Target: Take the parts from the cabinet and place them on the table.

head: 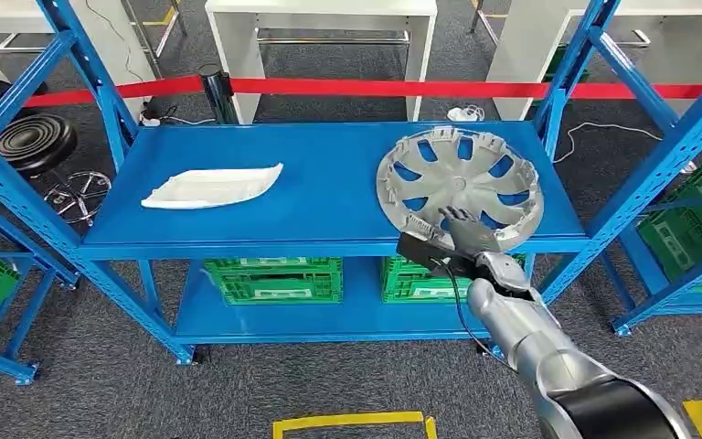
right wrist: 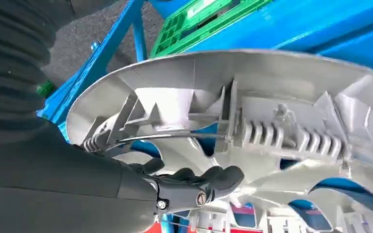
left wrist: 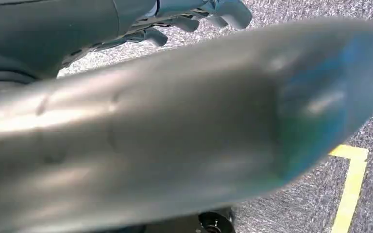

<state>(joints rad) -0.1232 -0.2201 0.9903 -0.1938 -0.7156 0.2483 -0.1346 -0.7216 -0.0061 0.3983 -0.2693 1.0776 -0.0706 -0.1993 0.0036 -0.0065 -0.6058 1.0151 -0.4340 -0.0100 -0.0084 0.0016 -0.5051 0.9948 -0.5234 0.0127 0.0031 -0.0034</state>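
One silver wheel cover (head: 460, 187) under the right robot hand (head: 464, 228), fingers spread, grasp unclear.

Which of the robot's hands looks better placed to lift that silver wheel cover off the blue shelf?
The right hand: it already reaches over the wheel cover's near rim. The left hand hangs above the floor.

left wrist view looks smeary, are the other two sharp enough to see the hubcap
Left wrist view: a blurred silver surface very close to the lens; only floor and the left hand's fingers are sharp. Head view: sharp, hubcap evenly lit. Right wrist view: hubcap ribs crisp, right robot hand clear, slight glare on the plastic.
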